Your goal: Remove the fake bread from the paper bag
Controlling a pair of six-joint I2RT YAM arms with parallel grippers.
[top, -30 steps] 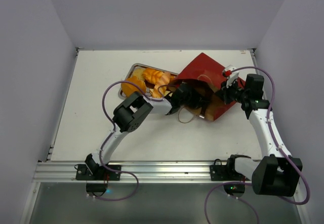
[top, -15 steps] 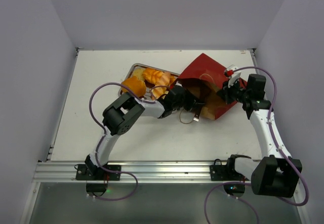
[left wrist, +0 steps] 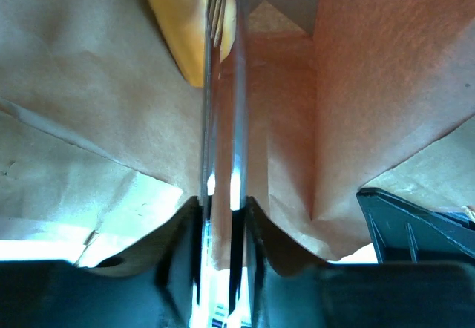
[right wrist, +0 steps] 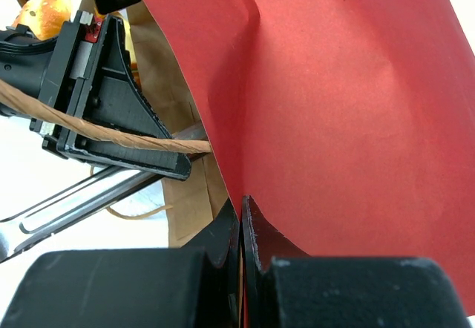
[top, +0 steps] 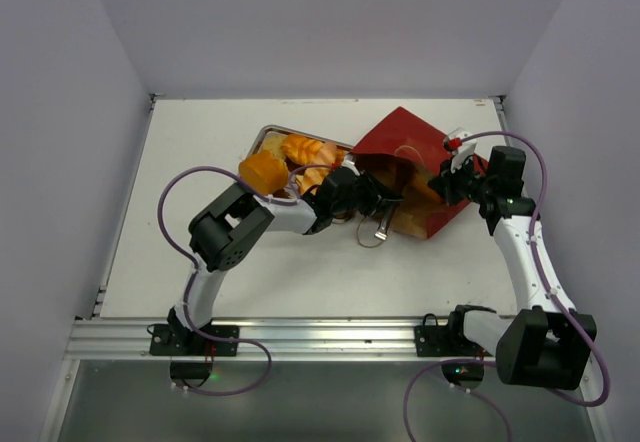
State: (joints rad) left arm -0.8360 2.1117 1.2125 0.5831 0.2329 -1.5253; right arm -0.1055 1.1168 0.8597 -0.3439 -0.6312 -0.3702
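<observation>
Left hand poking metal tongs into the bag, right hand pinning the bag

The paper bag (top: 405, 142) is flopped on its side on the counter (top: 190, 162), mouth facing the metal tray (top: 262, 134). The left hand (left wrist: 221, 224) is clamped narrow on the tongs (left wrist: 223, 120), which run into the brown inside toward one yellow piece (left wrist: 182, 24). The right hand (right wrist: 241, 228) is pinched tight on the red wall. Most of the fake bread (top: 300, 150) sits in the tray.
</observation>
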